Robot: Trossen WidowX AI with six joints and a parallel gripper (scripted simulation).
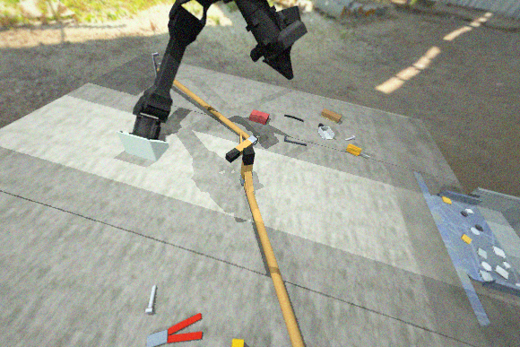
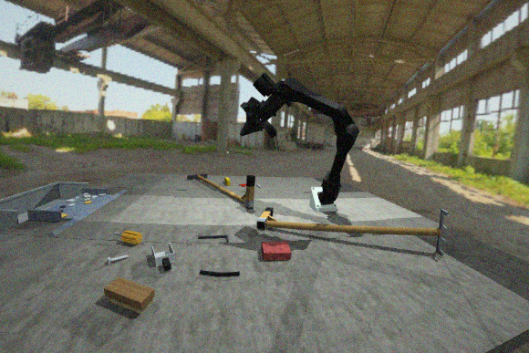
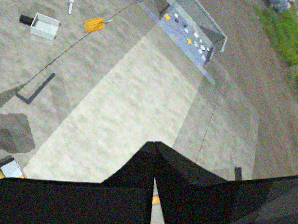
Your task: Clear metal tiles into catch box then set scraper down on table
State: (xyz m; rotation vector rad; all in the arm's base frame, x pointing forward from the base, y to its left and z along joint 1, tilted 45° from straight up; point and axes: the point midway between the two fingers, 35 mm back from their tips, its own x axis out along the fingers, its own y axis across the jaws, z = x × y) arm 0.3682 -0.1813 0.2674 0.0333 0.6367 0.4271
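Note:
My gripper [image 1: 290, 76] [image 2: 243, 133] [image 3: 153, 148] is shut with nothing between its fingertips and hangs high above the table. One long wooden-handled tool [image 1: 273, 265] [image 2: 223, 190] lies toward the front in the top view. Another [image 1: 206, 108] [image 2: 351, 229] lies near the arm base and has an upright hooked metal end. I cannot tell for certain which is the scraper. The bluish steel plate [image 1: 441, 221] [image 2: 98, 212] [image 3: 200, 68] bears several white, dark and yellow tiles, more than one yellow tile [image 1: 466, 238] [image 3: 189, 41] among them. The grey catch box [image 1: 502, 200] stands behind; its floor is partly hidden.
A red block [image 1: 259, 117] [image 2: 275, 251], a wooden block [image 1: 331, 116] [image 2: 129, 294], a yellow-handled tool [image 1: 353, 150] [image 2: 131, 237] [image 3: 94, 25], a bracket [image 1: 326, 132] [image 3: 45, 26] and dark bars lie on the table. Red-handled pliers [image 1: 184, 324] and a bolt [image 1: 151, 299] lie in front.

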